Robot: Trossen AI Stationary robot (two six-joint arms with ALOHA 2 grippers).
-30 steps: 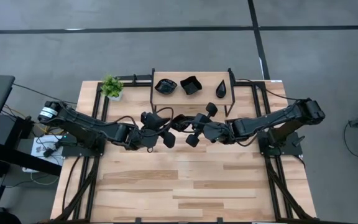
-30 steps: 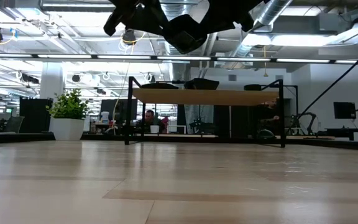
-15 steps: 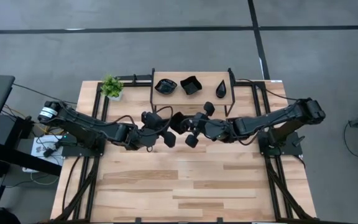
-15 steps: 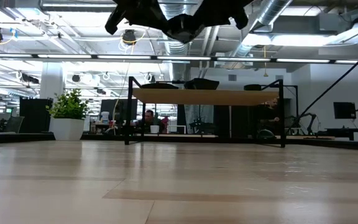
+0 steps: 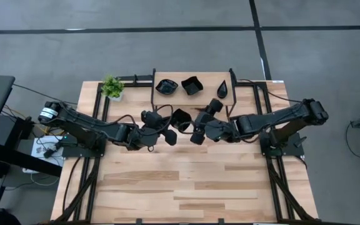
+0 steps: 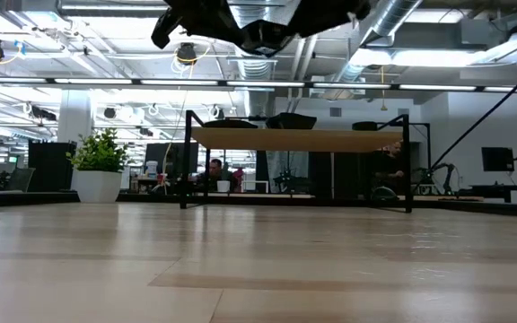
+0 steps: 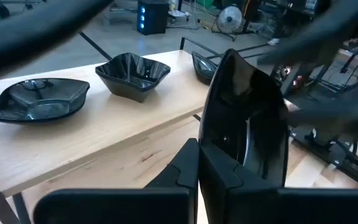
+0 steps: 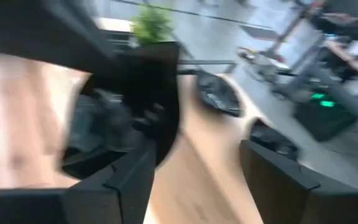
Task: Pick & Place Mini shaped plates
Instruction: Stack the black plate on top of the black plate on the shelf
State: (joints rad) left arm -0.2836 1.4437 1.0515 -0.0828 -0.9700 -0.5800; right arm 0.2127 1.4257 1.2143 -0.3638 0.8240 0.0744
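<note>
One mini shaped plate (image 5: 180,119), glossy black, hangs high over the table's middle with my left gripper (image 5: 170,127) shut on it; the left wrist view shows it standing on edge (image 7: 247,124). My right gripper (image 5: 200,122) is just right of it, open, its fingers (image 8: 129,180) clear of the plate. In the low view the plate (image 6: 263,36) shows at the top among the arms. Three more black plates (image 5: 166,86) (image 5: 192,85) (image 5: 222,89) rest on their bases on a raised wooden shelf (image 5: 205,95) at the back. My left gripper pinches the plate's rim at its near, lower end (image 7: 215,163) between its two fingers. The fingers come nearly level from the table's left. The plate stands on edge above the fingers, lifted well clear of the table.
A small green potted plant (image 5: 112,87) stands at the table's far left corner beside the shelf. The shelf's dark frame legs (image 6: 187,161) stand on the table's far part. The near half of the wooden tabletop (image 5: 186,187) lies bare.
My right gripper has opened, let go of the plate and risen a little, tipping as it went. My left gripper has shut on the plate and kept its place, so the plate now hangs from the left gripper alone.
</note>
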